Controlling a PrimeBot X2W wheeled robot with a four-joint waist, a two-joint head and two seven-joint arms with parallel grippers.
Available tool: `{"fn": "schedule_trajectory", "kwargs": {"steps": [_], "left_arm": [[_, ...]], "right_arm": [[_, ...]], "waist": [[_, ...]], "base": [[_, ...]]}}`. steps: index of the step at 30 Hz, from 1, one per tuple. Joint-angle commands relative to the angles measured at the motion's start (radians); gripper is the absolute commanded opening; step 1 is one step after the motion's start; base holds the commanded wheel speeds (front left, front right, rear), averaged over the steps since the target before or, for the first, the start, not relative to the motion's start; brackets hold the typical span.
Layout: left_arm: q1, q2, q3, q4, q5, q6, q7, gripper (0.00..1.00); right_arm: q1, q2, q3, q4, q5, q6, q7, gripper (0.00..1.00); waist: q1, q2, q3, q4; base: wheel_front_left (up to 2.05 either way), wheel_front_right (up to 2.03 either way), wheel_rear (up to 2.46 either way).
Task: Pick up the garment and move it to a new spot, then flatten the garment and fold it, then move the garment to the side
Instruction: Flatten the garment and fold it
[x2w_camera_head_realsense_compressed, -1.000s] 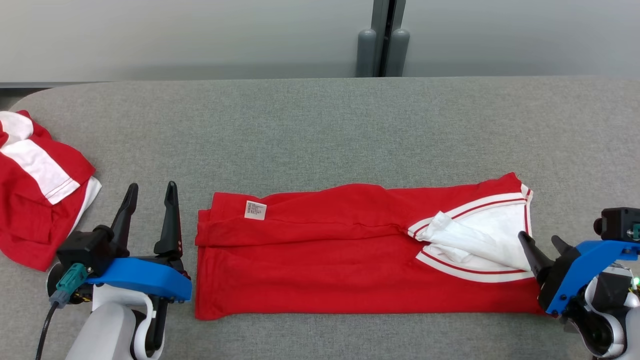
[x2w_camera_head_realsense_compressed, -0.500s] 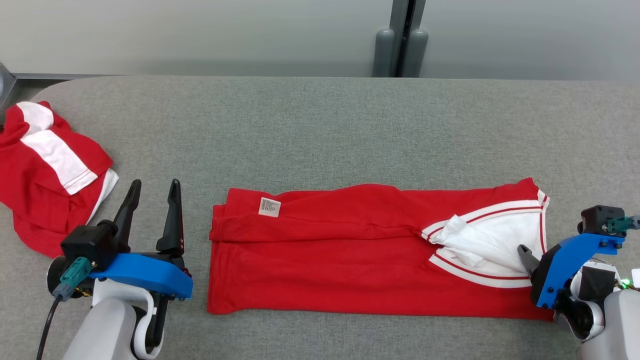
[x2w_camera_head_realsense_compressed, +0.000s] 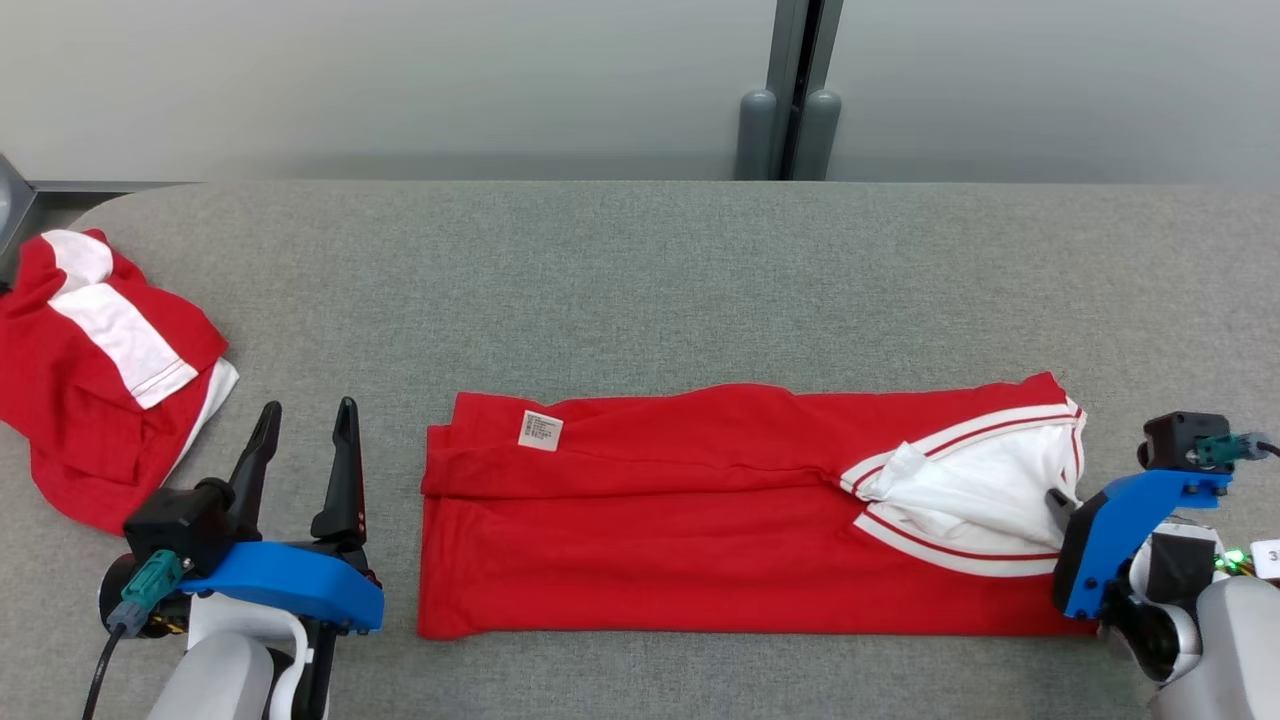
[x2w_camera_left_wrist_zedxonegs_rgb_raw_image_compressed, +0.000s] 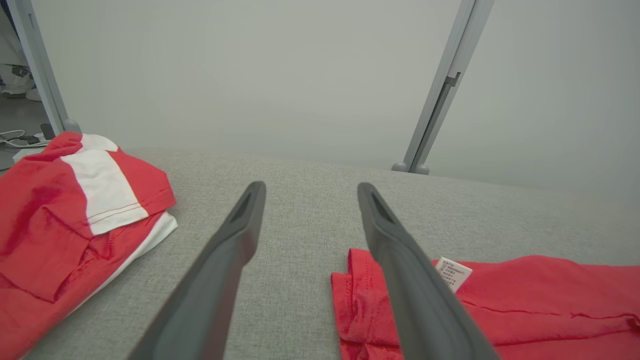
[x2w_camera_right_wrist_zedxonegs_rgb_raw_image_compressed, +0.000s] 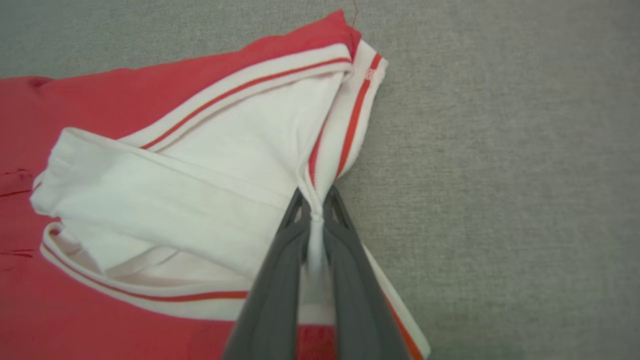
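Your right gripper (x2w_camera_right_wrist_zedxonegs_rgb_raw_image_compressed: 315, 197) is clenched on the white striped edge of the red garment (x2w_camera_head_realsense_compressed: 700, 540). The garment lies as a long strip on the grey table (x2w_camera_head_realsense_compressed: 640, 280), reaching away to this gripper's left. Your left gripper (x2w_camera_head_realsense_compressed: 310, 405) stands released, with the labelled end just beside its right finger. I judge that folding is in hand. Next, lift the pinched end and carry it over toward the label, keeping the layers together.

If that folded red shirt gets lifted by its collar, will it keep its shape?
Likely floppy: the red shirt is thin, wrinkled cloth, so folds would probably open. The right gripper pinches only some collar, so the rest may drag.
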Motion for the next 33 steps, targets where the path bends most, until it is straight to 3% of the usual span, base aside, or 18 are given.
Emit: {"fn": "schedule_trajectory", "kwargs": {"steps": [1, 12, 19, 25, 33], "left_arm": [[0.014, 0.002, 0.004, -0.002, -0.002, 0.003, -0.002, 1.00], [0.031, 0.017, -0.001, -0.022, -0.007, 0.009, -0.001, 1.00], [0.027, 0.022, -0.005, -0.027, -0.010, 0.011, 0.002, 1.00], [0.021, 0.024, -0.006, -0.032, -0.016, 0.017, 0.004, 1.00], [0.011, 0.024, -0.010, -0.034, -0.021, 0.020, 0.005, 1.00]], "right_arm": [[0.014, -0.022, -0.005, -0.014, 0.012, 0.000, -0.008, 0.00], [0.101, -0.164, -0.133, -0.205, -0.015, 0.000, 0.026, 0.00], [0.123, -0.178, -0.116, -0.309, -0.031, 0.000, 0.082, 0.00], [0.138, -0.124, 0.003, -0.420, 0.004, 0.000, 0.127, 0.00], [0.123, -0.045, 0.286, -0.481, 0.081, 0.000, 0.139, 0.00]], "waist": [[0.0000, -0.0001, -0.004, -0.004], [0.0000, -0.0001, -0.020, -0.018], [0.0000, -0.0001, -0.021, -0.025], [0.0000, -0.0001, -0.020, -0.030], [0.0000, -0.0001, -0.019, -0.027]], "base": [[0.00, 0.00, 0.00], [0.00, 0.00, 0.00], [0.00, 0.00, 0.00], [0.00, 0.00, 0.00], [0.00, 0.00, 0.00]]}}
